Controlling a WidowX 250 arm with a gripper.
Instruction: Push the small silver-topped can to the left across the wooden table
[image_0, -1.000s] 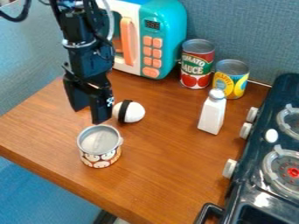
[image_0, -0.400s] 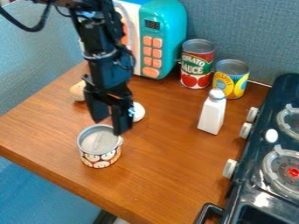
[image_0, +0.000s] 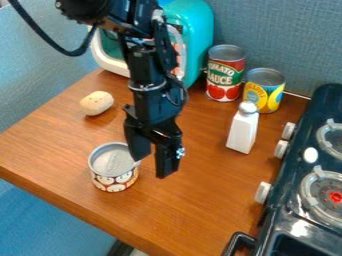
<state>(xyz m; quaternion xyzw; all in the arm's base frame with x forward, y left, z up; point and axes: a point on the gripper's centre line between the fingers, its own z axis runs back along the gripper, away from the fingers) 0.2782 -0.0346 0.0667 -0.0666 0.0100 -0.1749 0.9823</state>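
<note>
A toy kitchen is shown: a stove (image_0: 299, 227) with knobs and burners is seen at the right edge, a microwave (image_0: 200, 30) at the top, and cans (image_0: 226, 75) (image_0: 265, 90) of food are set between them.A toy kitchen setting is suggested by the stove (image_0: 286, 220), placed at the right edge, the microwave (image_0: 199, 35) at the top, and the tomato can (image_0: 226, 77) and yellow can (image_0: 264, 95) stood between them.

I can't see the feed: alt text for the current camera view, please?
The open, empty gripper hangs beside a patterned can on a wooden counter. Behind are a potato-like object, a white shaker, a red can, a yellow can and a teal toy microwave; at right, a black stove.
</note>
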